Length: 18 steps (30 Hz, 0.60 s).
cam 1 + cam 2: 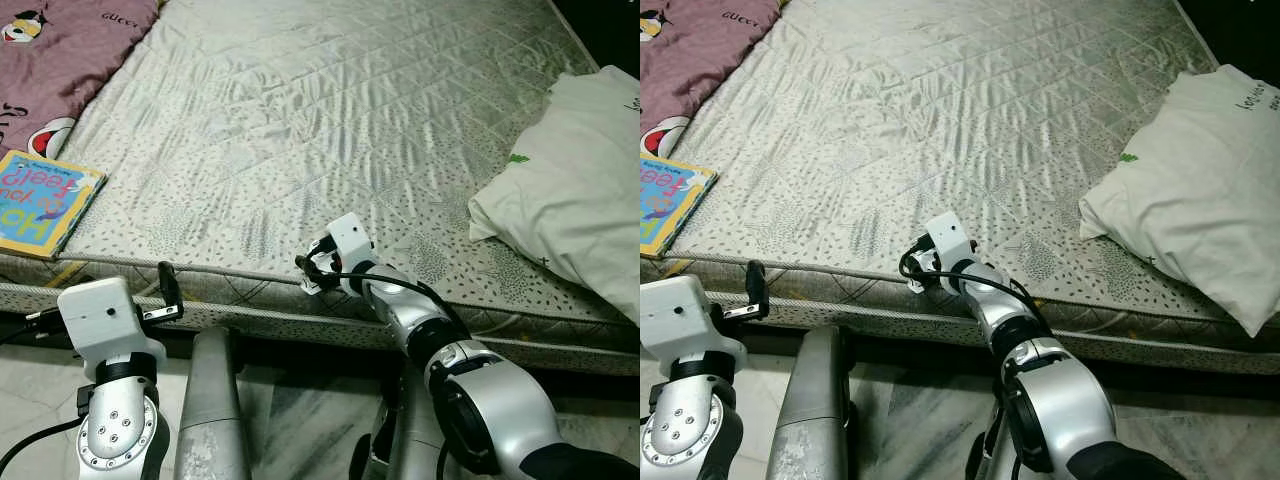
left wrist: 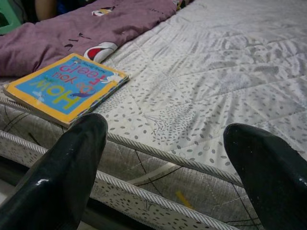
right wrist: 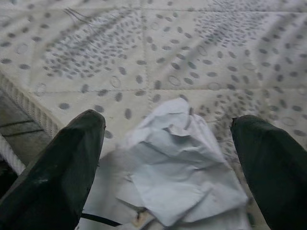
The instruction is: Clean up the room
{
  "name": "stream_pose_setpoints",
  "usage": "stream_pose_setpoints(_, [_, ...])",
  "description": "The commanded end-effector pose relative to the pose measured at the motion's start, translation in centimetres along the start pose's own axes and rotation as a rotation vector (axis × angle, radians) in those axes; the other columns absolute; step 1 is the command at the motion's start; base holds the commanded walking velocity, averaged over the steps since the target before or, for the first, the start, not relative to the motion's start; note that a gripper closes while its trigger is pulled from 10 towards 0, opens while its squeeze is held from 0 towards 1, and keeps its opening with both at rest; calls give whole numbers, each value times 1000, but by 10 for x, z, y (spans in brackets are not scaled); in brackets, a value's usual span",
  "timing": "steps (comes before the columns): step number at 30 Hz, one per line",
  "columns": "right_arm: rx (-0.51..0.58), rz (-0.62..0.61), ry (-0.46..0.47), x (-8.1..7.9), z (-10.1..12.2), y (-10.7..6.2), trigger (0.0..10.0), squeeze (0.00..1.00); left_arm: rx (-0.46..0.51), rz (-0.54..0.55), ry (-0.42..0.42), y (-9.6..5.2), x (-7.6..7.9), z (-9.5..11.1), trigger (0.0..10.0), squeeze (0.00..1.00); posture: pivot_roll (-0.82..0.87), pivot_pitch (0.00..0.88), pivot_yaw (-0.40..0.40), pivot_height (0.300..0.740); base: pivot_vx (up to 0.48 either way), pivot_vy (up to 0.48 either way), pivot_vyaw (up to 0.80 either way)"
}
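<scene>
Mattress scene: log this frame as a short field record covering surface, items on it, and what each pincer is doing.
surface: bare quilted mattress
book: children's book at the near left edge, lying flat
blanket: purple blanket at the far left corner
pillow: white pillow on the right side
paper: crumpled white paper near the front edge
right pincer: open, fingers either side of the paper
left pincer: open, raised at the mattress edge, pointing toward the book

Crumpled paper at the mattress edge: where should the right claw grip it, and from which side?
Grip the crumpled paper across its raised middle ridge. It lies loose on the mattress near the front edge, already between the open fingers of the right claw, so probably come straight down from above.
</scene>
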State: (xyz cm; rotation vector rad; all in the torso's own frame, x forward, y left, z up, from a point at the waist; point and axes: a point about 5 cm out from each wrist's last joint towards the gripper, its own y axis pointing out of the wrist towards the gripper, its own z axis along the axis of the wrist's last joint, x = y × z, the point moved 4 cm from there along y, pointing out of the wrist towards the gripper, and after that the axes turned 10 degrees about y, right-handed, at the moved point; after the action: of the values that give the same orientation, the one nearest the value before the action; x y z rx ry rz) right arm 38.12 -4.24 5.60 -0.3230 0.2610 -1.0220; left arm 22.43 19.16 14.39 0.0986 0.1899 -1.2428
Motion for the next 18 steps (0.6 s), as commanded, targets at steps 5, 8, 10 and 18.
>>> stream_pose_setpoints(5, [-52,-50,-34,6,-12,-2,10000,0,-13,8,5,1,-1,-2,10000,0,217,138,-108,537,0,0,0])
stream_pose_setpoints(8, [-64,-54,-37,4,-15,-1,10000,0,-12,9,7,2,-1,-2,10000,0,218,137,-107,537,0,0,0])
stream_pose_setpoints(10, [-68,-55,-38,4,-16,-1,10000,0,-11,8,7,2,-1,-2,10000,0,218,136,-107,537,0,0,0])
stream_pose_setpoints(18, [-71,-48,-24,1,-18,-1,0,0,-9,11,11,3,-2,-2,10000,0,216,133,-105,537,0,0,0])
